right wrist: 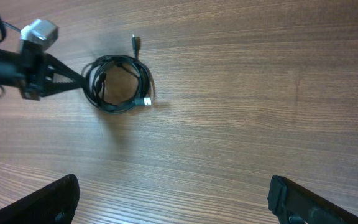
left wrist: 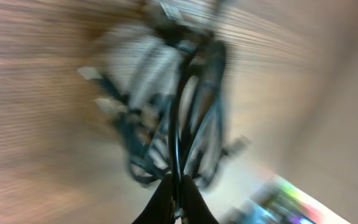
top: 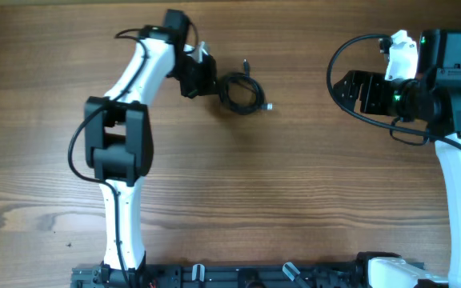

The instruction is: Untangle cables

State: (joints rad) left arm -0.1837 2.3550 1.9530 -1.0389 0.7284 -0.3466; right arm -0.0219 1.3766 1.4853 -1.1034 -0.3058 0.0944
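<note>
Black cables (top: 241,90) hang coiled just above our wood table (top: 294,184), toward its far edge and about midway across.
Our left gripper (top: 213,80) meets the coil's left rim, and its blurred wrist view shows it closed on one strand. Our right gripper (right wrist: 173,182) hangs well apart to the right, spread wide and holding nothing. A broad stretch of wood lies between it and the coil, and more on the coil's near side.

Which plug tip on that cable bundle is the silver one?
The silver tip lies at the edge of the cables farthest from the left hand; the dark tip juts clear of them.
</note>
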